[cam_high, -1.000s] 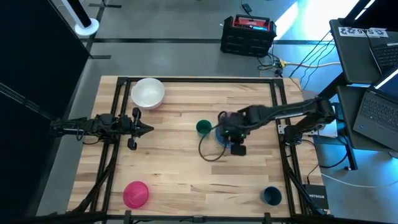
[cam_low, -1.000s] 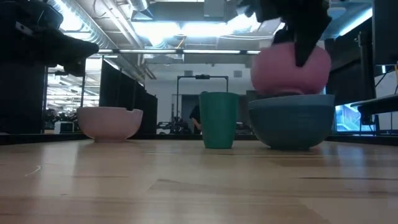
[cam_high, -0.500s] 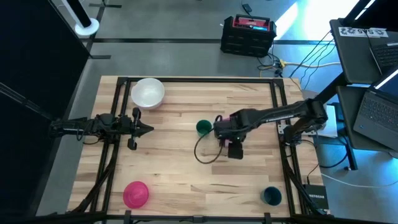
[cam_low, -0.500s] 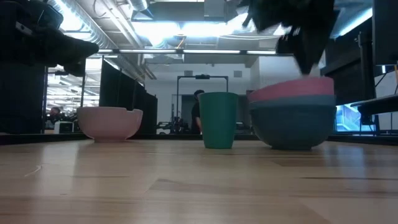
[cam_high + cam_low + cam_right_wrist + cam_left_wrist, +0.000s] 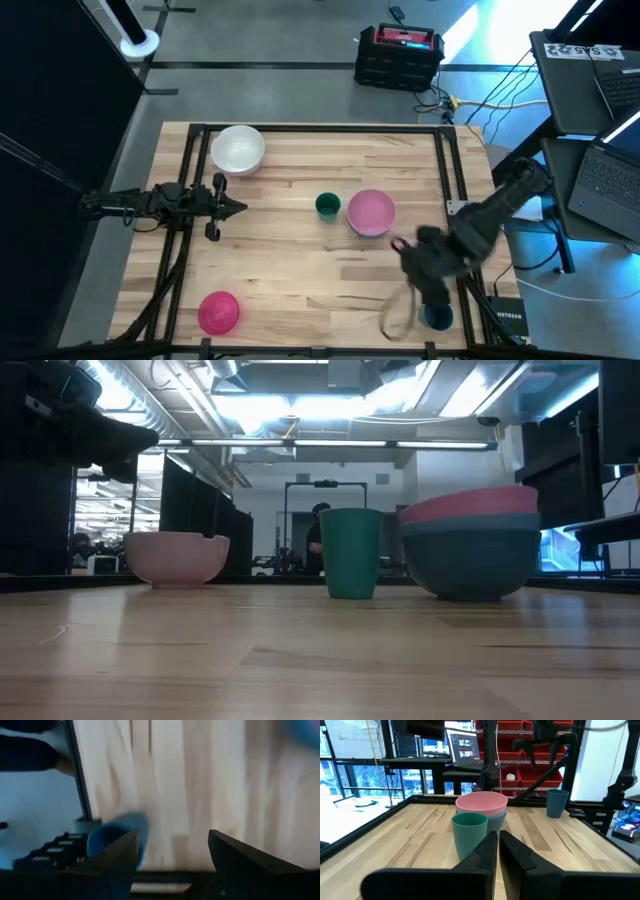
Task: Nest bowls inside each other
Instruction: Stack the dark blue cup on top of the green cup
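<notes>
The pale pink bowl (image 5: 371, 211) sits nested in the light blue bowl (image 5: 468, 560) near the table's middle, beside the small green cup (image 5: 327, 205). The white bowl (image 5: 238, 149) stands at the far left and the magenta bowl (image 5: 218, 311) at the near left. The darker blue cup (image 5: 437, 317) is at the near right corner. My right gripper (image 5: 428, 292) hangs open just above and beside it, pointing down, with the cup (image 5: 119, 838) showing past one finger. My left gripper (image 5: 226, 208) waits shut at the left side, pointing level.
Black frame rails (image 5: 190, 180) run along the table's left and right sides. A loose cable loop (image 5: 396, 312) hangs from the right arm over the near right of the table. Bare wood lies between the magenta bowl and the darker blue cup.
My right gripper has let go of the pale pink bowl, which went from tilted above the light blue bowl to sitting level inside it. The gripper then swung away toward the table's near right corner, over toward the darker blue cup.
</notes>
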Available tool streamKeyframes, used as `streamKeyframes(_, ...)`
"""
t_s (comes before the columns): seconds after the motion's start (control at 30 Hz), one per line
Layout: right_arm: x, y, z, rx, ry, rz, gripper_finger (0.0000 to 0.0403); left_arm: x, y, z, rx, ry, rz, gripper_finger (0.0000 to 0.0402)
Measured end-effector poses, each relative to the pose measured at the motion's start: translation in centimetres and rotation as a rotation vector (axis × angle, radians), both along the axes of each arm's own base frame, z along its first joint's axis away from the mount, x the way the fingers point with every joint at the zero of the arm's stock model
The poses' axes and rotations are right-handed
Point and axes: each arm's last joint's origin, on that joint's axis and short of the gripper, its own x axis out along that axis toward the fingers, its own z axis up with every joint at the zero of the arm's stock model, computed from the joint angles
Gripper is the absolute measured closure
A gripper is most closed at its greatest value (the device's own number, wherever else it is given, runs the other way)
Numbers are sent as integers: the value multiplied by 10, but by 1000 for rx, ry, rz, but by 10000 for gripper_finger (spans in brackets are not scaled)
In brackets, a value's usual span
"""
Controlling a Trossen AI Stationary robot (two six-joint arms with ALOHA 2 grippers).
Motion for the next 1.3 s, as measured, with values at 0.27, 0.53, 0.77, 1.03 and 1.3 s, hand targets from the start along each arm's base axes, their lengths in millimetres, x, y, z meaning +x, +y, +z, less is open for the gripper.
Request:
streamKeyframes(0.27, -51, 47, -27, 14, 45, -47, 181, 0, 0, 0, 0, 0, 0, 402)
streamKeyframes(0.53, -59, 52, -57, 15, 56, -71, 181, 0, 0, 0, 0, 0, 0, 402)
streamKeyframes(0.77, -60, 53, -80, 36, 49, -81, 181, 0, 0, 0, 0, 0, 0, 402)
streamKeyframes(1.03, -61, 44, -110, 12, 83, -126, 194, 0, 0, 0, 0, 0, 0, 402)
streamKeyframes(1.3, -27, 30, -120, 156, 72, -166, 396, 0, 0, 0, 0, 0, 0, 402)
